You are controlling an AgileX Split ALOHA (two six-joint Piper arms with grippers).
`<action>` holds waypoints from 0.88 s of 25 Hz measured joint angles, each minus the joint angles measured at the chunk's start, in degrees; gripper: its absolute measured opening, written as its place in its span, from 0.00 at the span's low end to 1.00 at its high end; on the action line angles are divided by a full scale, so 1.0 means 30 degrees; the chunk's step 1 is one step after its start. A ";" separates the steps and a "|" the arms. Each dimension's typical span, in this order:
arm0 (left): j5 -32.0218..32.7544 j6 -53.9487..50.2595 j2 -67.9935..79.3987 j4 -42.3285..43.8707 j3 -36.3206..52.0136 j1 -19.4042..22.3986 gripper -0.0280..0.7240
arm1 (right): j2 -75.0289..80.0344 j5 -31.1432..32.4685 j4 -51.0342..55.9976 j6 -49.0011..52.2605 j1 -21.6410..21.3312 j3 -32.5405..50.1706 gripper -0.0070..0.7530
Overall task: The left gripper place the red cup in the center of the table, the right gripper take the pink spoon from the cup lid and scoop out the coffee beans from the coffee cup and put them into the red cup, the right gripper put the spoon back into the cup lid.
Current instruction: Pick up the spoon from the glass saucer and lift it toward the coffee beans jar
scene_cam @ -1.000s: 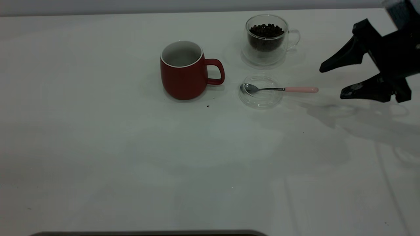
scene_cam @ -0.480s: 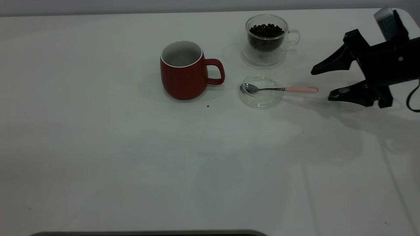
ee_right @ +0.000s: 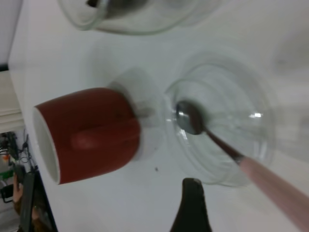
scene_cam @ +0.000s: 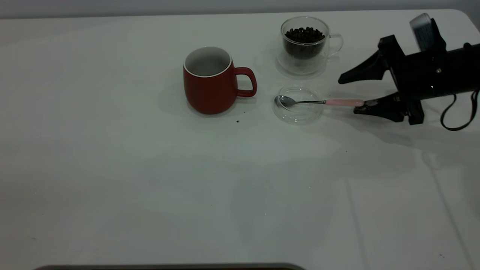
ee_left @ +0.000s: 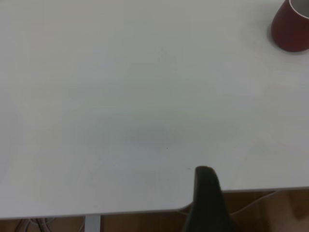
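Red cup (scene_cam: 208, 80) sits mid-table (step one looks done); right gripper (scene_cam: 348, 93), fingers spread, straddles the pink spoon (scene_cam: 318, 101) at the cup lid's (scene_cam: 298, 112) three o'clock. Scooping remains.

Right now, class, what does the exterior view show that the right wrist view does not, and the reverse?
Only the exterior view shows the whole right gripper, open, at the end of the spoon's pink handle, and the coffee beans in the glass coffee cup. Only the right wrist view shows the spoon's bowl close up, resting inside the clear cup lid. Both show the red cup, the pink spoon and the white table.
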 joint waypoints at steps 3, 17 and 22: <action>0.0000 0.0000 0.0000 0.0000 0.0000 0.0000 0.82 | 0.0000 0.0080 0.0000 0.0130 0.0176 -0.0061 0.85; 0.0000 0.0000 0.0000 0.0000 0.0000 0.0000 0.82 | 0.0000 0.0376 0.0000 -0.0308 0.0176 -0.0081 0.26; 0.0000 0.0017 0.0000 0.0000 0.0000 0.0000 0.82 | 0.0000 0.0964 -0.0204 -0.0475 0.0119 -0.0081 0.16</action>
